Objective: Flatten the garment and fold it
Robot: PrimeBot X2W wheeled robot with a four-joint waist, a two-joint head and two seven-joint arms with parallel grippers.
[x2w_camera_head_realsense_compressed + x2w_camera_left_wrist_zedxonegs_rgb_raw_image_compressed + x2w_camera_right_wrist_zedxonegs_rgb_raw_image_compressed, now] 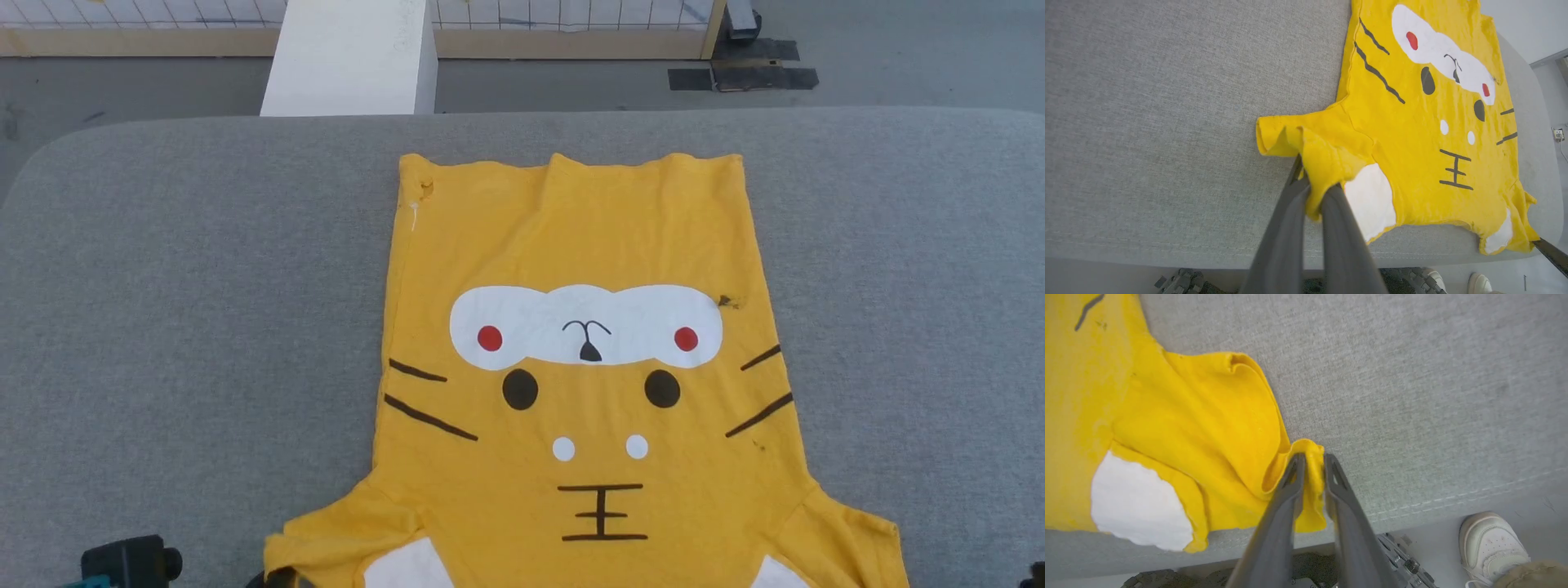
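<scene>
Shirt (588, 392) lies print-up in middle of bench (180, 310), hem toward far edge, shoulders at near edge. Left pincer (1316, 190) clamped on left sleeve (1290, 134). Right pincer (1314, 459) narrow, tip of right sleeve (1208, 416) bunched between its fingers. Body nearly flat, sleeves crumpled. Best next move: draw sleeves outward toward bench side edges, evenly, low over surface. Uneven pull likely skews body.
</scene>
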